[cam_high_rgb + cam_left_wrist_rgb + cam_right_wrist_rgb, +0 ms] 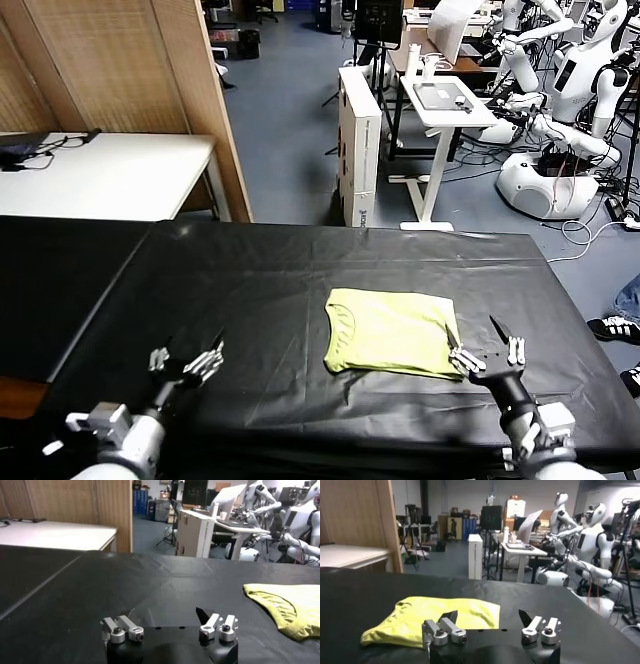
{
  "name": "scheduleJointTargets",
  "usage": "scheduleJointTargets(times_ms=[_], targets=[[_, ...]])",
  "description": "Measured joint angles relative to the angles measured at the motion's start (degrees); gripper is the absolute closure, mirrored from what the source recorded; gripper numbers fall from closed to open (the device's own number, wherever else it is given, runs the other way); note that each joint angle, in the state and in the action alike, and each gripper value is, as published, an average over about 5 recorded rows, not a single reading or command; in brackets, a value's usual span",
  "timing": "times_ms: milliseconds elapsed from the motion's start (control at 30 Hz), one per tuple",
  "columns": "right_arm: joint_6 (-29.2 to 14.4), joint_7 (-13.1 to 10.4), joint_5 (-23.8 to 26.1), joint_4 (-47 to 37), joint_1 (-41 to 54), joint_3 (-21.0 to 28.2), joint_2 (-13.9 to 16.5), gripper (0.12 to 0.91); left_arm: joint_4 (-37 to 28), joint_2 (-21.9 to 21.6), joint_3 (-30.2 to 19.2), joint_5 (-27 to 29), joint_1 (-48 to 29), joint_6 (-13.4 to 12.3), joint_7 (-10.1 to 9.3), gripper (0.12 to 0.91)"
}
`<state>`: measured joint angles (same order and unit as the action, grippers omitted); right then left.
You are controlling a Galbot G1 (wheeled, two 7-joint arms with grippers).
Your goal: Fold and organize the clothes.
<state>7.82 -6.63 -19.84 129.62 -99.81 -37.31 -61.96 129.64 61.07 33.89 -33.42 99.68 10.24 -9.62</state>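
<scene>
The lime T-shirt (392, 331) lies folded into a rough rectangle on the black table cover (270, 290), right of centre, with its round neck at its left side. It also shows in the left wrist view (287, 604) and the right wrist view (432, 617). My right gripper (484, 349) is open and empty, low over the table just off the shirt's near right corner. My left gripper (190, 356) is open and empty, near the table's front left, well apart from the shirt.
A white table (100, 175) and a wooden partition (130, 70) stand behind at the left. A white cabinet (358, 140), a small white desk (448, 105) and parked white robots (560, 90) stand beyond the table's far edge.
</scene>
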Motion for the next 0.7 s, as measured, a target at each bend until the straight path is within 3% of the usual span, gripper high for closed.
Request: scheduleJointTargets(times_ms=[200,333,700], targets=[[-5.7,-3.1,2.1,4.1,-9.0,0.6,-3.1,0.118,2.4,-1.2,3.3,-1.6,6.2,0.1,-1.10,0.123],[-8.0,-4.7,2.8,6.4,-14.9,0.0,-4.7,0.118,3.7,-1.4,5.5,-1.9,9.8,0.1,-0.76,0.123],[-8.1,-4.7,3.3,8.7,-22.0,-0.2,-5.5,0.118,4.8,-0.8,8.3,-1.2,15.1,0.0,1.68,0.123]])
